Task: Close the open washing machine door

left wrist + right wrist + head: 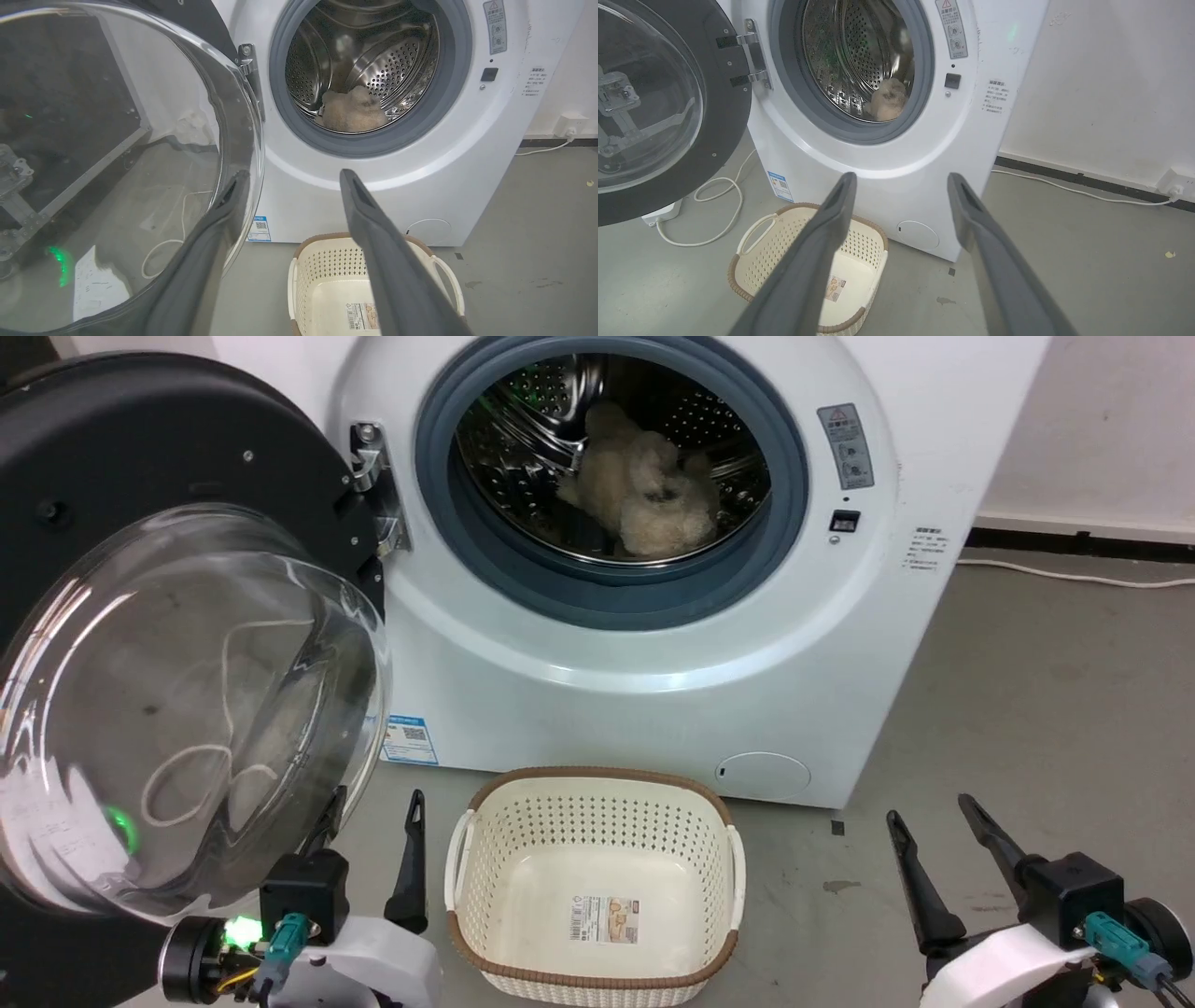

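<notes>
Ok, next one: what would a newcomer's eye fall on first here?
The washing machine door stands wide open at the left, its glass bowl bulging toward the camera. A fluffy beige item lies inside the steel drum, and an empty cream basket sits on the floor before the machine.

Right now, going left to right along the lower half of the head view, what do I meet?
washing machine door → left gripper, jaws open → laundry basket → right gripper, jaws open.
</notes>
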